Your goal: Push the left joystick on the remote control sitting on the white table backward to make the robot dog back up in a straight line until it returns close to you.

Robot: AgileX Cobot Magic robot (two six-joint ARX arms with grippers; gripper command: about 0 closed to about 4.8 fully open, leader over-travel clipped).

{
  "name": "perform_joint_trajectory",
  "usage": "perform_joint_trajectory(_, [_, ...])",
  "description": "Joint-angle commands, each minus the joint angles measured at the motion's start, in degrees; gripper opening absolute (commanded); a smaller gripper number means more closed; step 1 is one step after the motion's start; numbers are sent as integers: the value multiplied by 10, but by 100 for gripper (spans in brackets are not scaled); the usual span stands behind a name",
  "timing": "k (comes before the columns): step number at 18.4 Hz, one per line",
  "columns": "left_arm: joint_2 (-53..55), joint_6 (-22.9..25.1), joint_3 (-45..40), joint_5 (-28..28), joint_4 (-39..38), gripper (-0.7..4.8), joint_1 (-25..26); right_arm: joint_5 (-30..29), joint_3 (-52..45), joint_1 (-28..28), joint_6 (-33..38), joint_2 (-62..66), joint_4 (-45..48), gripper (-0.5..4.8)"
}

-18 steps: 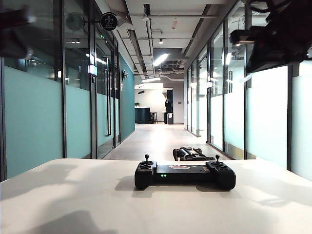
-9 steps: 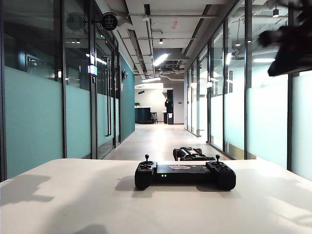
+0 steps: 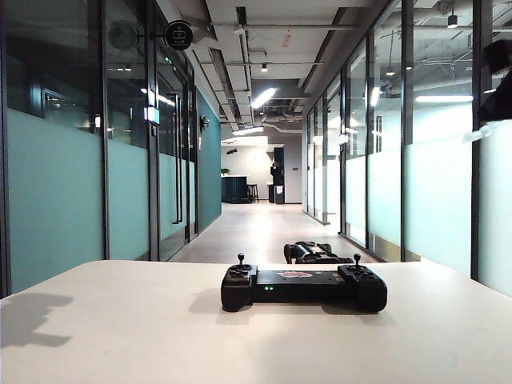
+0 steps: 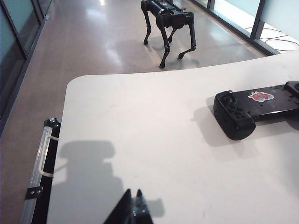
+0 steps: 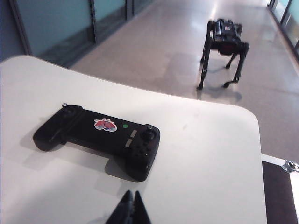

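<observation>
The remote control [image 3: 304, 286] lies across the middle of the white table [image 3: 120, 336], its left joystick [image 3: 240, 260] upright and untouched. Behind it on the corridor floor stands the robot dog [image 3: 312, 253], close to the table's far edge. The left wrist view shows the remote control [image 4: 252, 109], the robot dog [image 4: 168, 23] and my left gripper [image 4: 133, 191], shut and empty, high over bare tabletop and well away from the remote. My right gripper [image 5: 132, 193] is shut and empty, hanging above the table short of the remote control [image 5: 98, 133]; the left joystick [image 5: 65, 106] is at its far end.
Glass office walls line the corridor on both sides. A black case with an aluminium edge [image 4: 39, 172] stands against the table's left side, and another corner [image 5: 285, 165] shows at the right. Only a bit of the right arm [image 3: 500, 80] shows at the exterior view's upper right edge.
Both arms have moved: the left arm left the exterior view, the right slid to its upper right edge. Their shadows on the table shrank. Remote and dog have not moved.
</observation>
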Motion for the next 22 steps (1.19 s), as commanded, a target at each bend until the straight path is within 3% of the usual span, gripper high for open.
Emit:
perform_joint_trajectory(1, [0, 0, 1, 2, 6, -5, 0, -12, -17, 0, -1, -26, -5, -2])
perform_joint_trajectory(4, [0, 0, 1, 2, 5, -5, 0, -40, -33, 0, 1, -54, -56, -2])
perform_joint_trajectory(11, [0, 0, 1, 2, 6, -5, 0, -36, -65, 0, 3, -164, -115, -2])
perform_joint_trajectory(18, [0, 0, 1, 2, 6, -5, 0, 0, -110, -7, 3, -252, -113, -2])
perform_joint_trajectory(22, [0, 0, 1, 2, 6, -5, 0, -24, -141, -42, 3, -279, -94, -2])
